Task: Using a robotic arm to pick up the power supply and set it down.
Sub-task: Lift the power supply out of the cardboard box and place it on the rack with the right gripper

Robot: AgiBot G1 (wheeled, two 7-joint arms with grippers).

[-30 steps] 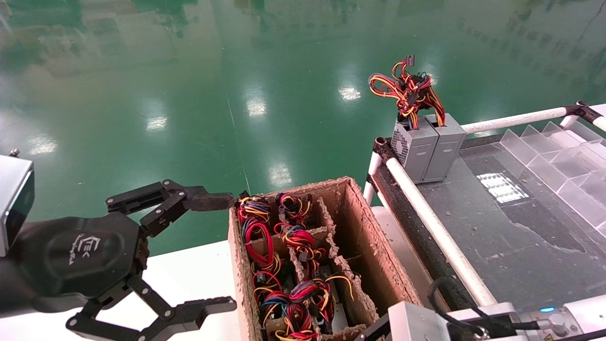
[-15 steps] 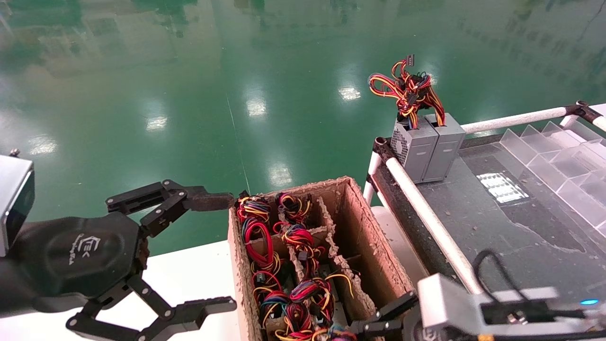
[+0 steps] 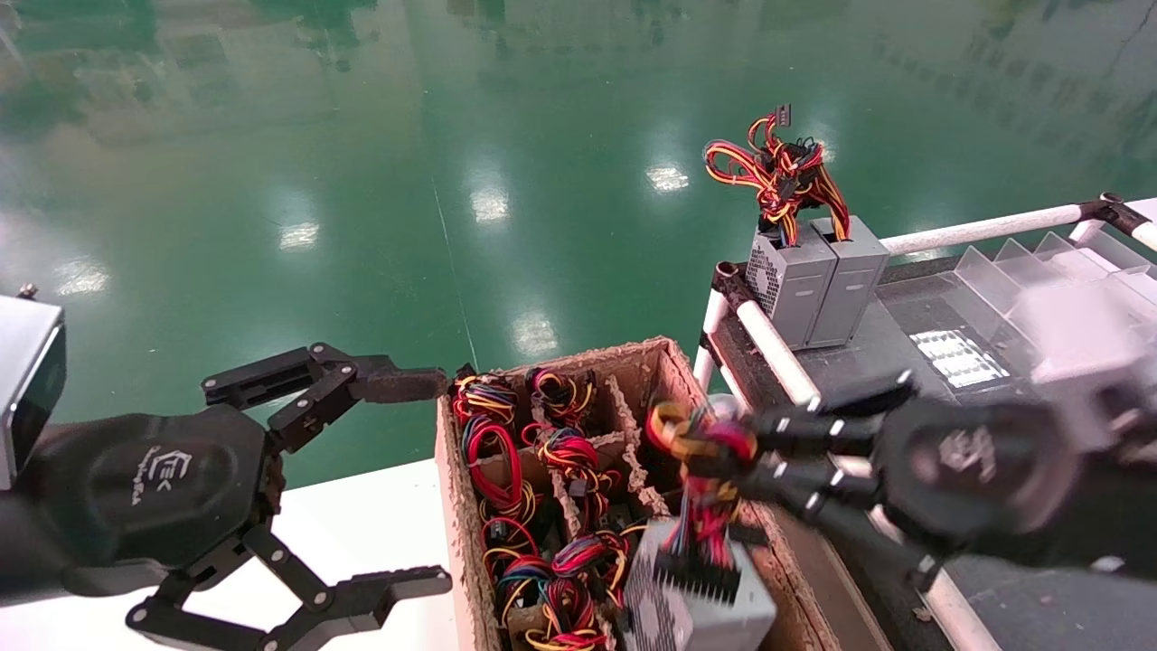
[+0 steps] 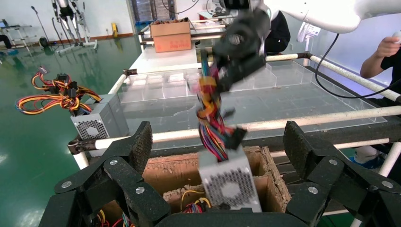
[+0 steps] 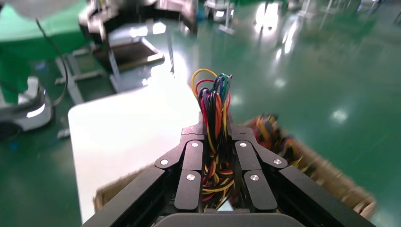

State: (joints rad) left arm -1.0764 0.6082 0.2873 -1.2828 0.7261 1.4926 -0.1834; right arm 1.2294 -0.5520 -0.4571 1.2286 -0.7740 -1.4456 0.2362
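Note:
My right gripper (image 3: pixel 755 452) is shut on the red, yellow, black and blue wire bundle (image 3: pixel 700 448) of the power supply (image 3: pixel 700 610). The small grey metal box, with a perforated side toward me, hangs tilted below the wires over the box's near right compartment. In the right wrist view the wires (image 5: pixel 215 101) run between the closed fingers (image 5: pixel 191 161) of the right gripper (image 5: pixel 215 135). The left wrist view shows the power supply (image 4: pixel 229 182) dangling under the right gripper (image 4: pixel 236 52). My left gripper (image 3: pixel 434 479) stays parked and open, left of the box.
A cardboard box (image 3: pixel 687 398) with dividers holds several more wired units (image 3: pixel 493 452). Two grey units (image 3: pixel 818 280) stand at the far corner of the dark rail-edged table (image 3: pixel 904 434), bounded by a white pipe rail (image 3: pixel 768 348). Clear dividers (image 3: pixel 1067 271) lie at the far right.
My right arm came up from the lower right edge, and the power supply has risen out of the box, hanging by its wires. The left arm has not moved.

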